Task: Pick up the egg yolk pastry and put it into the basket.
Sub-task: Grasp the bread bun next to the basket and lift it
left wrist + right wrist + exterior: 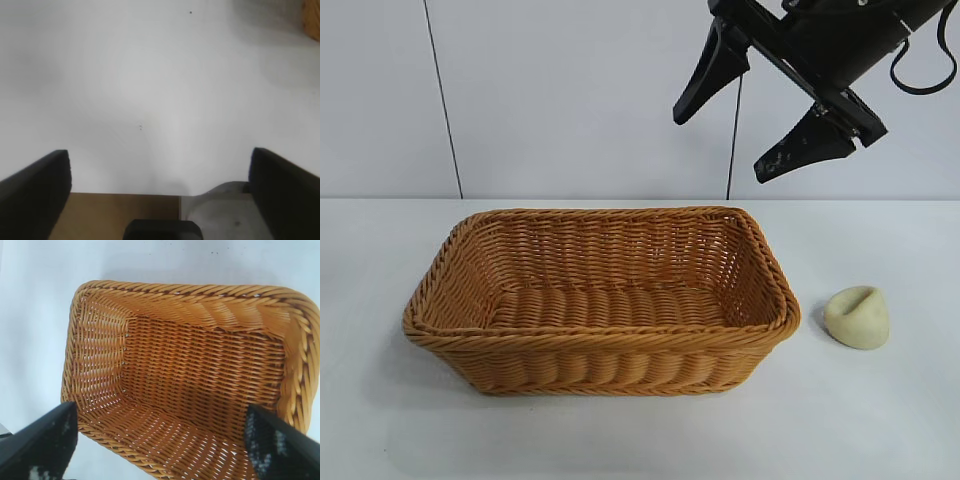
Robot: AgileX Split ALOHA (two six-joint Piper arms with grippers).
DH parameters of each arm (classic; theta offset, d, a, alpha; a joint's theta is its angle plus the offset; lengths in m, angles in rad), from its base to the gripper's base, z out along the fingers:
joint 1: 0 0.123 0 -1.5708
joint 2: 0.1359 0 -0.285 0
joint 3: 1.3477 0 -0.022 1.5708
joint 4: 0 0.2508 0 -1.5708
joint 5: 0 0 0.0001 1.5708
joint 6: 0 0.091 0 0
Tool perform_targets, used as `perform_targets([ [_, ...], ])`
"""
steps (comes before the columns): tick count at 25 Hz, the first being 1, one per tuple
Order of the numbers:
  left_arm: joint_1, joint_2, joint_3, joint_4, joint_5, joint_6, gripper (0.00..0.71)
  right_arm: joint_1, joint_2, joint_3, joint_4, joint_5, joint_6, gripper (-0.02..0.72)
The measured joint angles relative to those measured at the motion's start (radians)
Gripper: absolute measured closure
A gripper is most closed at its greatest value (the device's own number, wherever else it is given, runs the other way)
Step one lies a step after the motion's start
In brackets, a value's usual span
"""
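Right of basket (600, 300), egg yolk pastry (858, 317), crease up

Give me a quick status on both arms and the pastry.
Right pincer open, high above basket. Left pincer open over bare table. Egg yolk pastry on table right of basket, untouched. Nothing blocking.

Basket (605, 345): orange-brown wicker, woven ribbing, braided rim. Egg yolk pastry (858, 318): pale cream-yellow, matte. Surface (880, 420): plain white. Right gripper (762, 112): black. Left gripper (160, 192): apparently black, seen dimly.
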Motion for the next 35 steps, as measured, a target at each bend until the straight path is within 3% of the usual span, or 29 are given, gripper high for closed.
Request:
perform_targets([
  [5,0.000,-0.227,0.193,0.000,-0.097,0.000,0.018,0.000,0.000,0.000,0.000,0.000,0.000,0.059],
  [8,0.000,-0.328,0.250,0.000,-0.097,0.000,0.018,0.000,0.000,0.000,0.000,0.000,0.000,0.059],
  [24,0.000,-0.817,0.262,-0.045,-0.096,0.051,0.018,0.000,0.000,0.000,-0.018,0.019,0.000,0.059],
  [27,0.000,-0.839,0.263,-0.045,-0.096,0.051,0.018,0.000,0.000,0.000,-0.025,0.021,0.001,0.059],
  [31,0.000,-0.840,0.263,-0.046,-0.096,0.051,0.018,0.000,0.000,0.000,-0.077,0.023,0.039,0.059],
  [35,0.000,-0.841,0.263,-0.046,-0.096,0.051,0.018,0.000,0.000,0.000,-0.194,0.029,0.115,0.059],
])
